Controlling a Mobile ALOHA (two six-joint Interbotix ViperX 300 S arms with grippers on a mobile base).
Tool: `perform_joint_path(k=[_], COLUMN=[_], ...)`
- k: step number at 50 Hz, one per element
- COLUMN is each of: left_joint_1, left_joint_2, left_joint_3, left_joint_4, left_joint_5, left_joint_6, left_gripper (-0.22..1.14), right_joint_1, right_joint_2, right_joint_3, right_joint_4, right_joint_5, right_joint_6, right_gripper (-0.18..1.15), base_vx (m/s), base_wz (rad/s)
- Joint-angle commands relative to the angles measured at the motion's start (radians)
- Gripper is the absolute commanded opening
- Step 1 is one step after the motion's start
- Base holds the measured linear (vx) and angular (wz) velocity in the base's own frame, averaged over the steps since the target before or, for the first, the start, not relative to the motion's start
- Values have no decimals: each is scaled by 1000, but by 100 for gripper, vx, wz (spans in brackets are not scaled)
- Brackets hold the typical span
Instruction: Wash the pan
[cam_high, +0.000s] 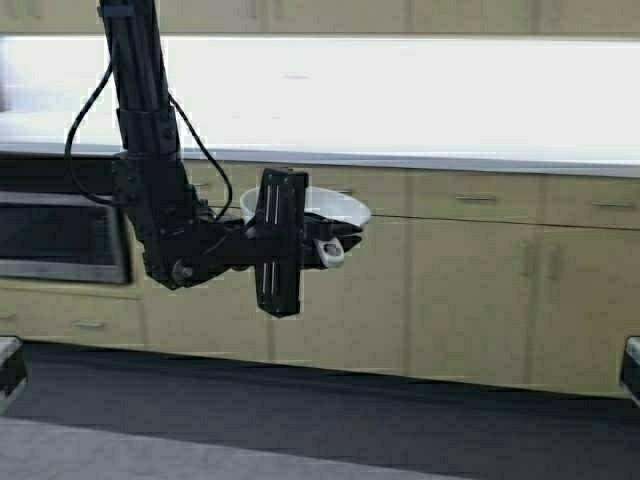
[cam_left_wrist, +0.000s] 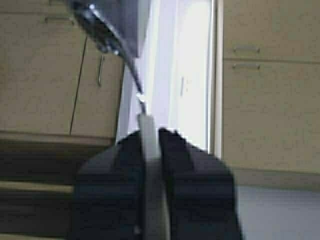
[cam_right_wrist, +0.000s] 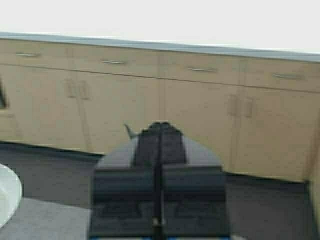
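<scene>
The cream-white pan (cam_high: 322, 208) hangs in the air in front of the lower cabinets, about level with the drawer fronts. My left gripper (cam_high: 325, 243) is shut on its handle. In the left wrist view the grey handle (cam_left_wrist: 150, 150) runs between the closed fingers of my left gripper (cam_left_wrist: 150, 132), and the pan's body (cam_left_wrist: 107, 25) shows beyond them. My right gripper (cam_right_wrist: 161, 126) is shut and empty, pointing at the cabinets. It is out of sight in the high view.
A long bright countertop (cam_high: 400, 100) runs across above beige cabinet doors and drawers (cam_high: 480, 290). A built-in steel oven (cam_high: 60, 235) is at the left. Dark floor (cam_high: 350, 410) lies between me and the cabinets. A white rounded edge (cam_right_wrist: 7, 195) shows in the right wrist view.
</scene>
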Motion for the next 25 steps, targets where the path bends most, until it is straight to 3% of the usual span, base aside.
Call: perform_joint_path(k=[1,25], left_joint_1=[8,35], left_joint_2=[-31,-9], left_joint_3=[-17,-37], left_joint_4=[-5,-2], left_joint_5=[-18,-18], left_joint_6=[17,17], left_gripper=[2,2], right_joint_1=[11,38], right_joint_2=[6,61], right_joint_3=[-20,-40], right_joint_4=[-2,-9], right_joint_5=[-3,14], right_joint_6=[2,-2], right_gripper=[6,6], base_vx=[14,13], base_wz=[73,65])
